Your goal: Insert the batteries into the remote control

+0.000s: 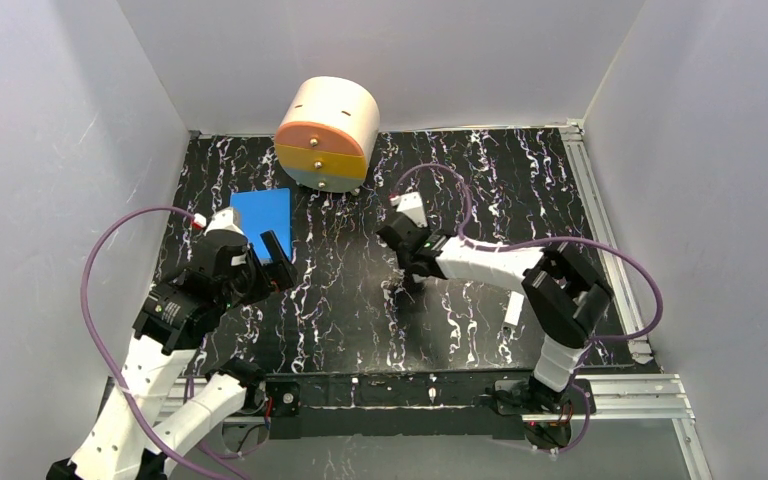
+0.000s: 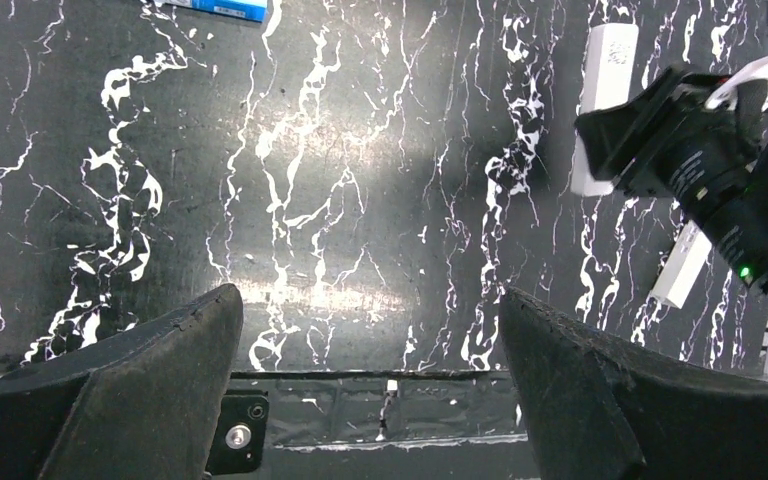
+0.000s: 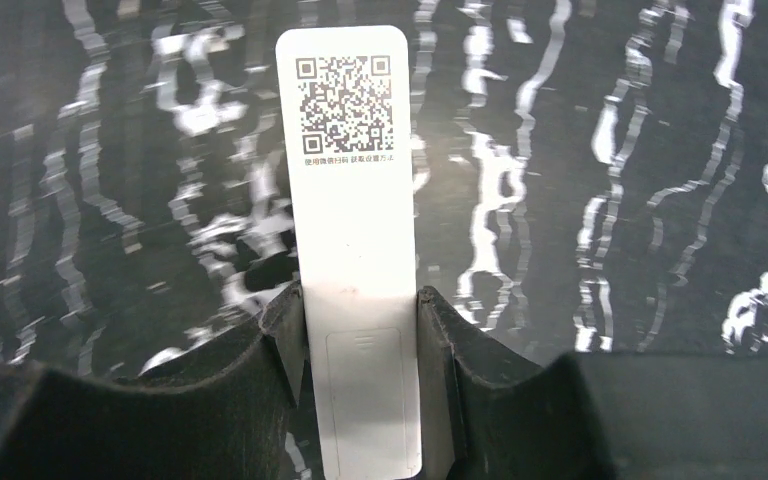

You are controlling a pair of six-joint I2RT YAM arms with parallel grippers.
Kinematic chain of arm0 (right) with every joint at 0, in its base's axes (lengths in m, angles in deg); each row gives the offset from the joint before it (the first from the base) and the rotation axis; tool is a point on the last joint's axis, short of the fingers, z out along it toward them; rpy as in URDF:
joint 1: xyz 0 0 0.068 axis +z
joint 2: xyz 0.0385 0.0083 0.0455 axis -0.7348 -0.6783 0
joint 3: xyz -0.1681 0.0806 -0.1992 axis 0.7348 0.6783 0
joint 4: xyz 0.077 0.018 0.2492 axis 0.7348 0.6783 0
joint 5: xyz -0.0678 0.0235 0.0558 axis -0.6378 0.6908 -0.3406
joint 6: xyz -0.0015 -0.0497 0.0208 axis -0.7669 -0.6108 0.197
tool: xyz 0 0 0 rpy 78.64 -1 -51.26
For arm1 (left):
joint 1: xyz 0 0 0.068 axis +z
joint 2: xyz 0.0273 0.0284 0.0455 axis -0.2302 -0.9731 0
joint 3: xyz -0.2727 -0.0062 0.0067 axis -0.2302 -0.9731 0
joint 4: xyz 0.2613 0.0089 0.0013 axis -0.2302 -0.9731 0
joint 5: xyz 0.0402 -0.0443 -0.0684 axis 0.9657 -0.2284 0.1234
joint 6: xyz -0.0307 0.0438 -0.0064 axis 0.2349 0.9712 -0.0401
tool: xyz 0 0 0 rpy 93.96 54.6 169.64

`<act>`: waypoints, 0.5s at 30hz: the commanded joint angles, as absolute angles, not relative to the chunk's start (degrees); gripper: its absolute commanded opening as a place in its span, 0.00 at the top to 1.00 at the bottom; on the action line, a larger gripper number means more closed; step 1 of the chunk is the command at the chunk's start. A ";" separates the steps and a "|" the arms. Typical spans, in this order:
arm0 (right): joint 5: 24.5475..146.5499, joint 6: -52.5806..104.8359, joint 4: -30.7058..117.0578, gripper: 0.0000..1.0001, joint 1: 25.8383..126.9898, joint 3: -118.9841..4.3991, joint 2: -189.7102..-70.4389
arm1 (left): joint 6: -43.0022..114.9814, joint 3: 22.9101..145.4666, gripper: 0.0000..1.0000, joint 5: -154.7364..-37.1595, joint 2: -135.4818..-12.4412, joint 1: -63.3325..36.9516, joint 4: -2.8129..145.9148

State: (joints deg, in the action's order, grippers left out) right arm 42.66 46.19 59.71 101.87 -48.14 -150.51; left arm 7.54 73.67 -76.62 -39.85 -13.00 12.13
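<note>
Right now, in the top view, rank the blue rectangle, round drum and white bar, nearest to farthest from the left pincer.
1. Blue rectangle, just beyond the left pincer.
2. Round drum, at the back wall.
3. White bar, far right.

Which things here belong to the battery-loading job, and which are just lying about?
Job:
remote control, label side up, gripped by the right gripper; no batteries visible.

Lying about:
round pastel container; blue pack; white bar.
</note>
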 commanded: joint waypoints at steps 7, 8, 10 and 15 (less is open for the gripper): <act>40.76 54.37 61.84 0.67 94.52 -42.50 -146.49 | 7.61 75.70 0.01 -79.98 -41.06 -12.84 10.86; 41.17 55.05 62.27 0.66 94.06 -42.29 -146.69 | 7.29 75.83 0.01 -79.18 -41.22 -12.82 10.38; 41.85 55.91 62.86 0.65 93.61 -42.01 -147.18 | 6.91 76.14 0.02 -77.16 -41.27 -12.79 9.45; 43.63 57.32 64.07 0.55 92.75 -41.59 -148.12 | 6.88 77.50 0.01 -75.09 -40.71 -12.82 7.67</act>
State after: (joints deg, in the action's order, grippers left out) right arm 42.95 54.49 62.79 93.46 -41.93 -148.89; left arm 6.95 74.58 -77.91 -41.27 -13.00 10.66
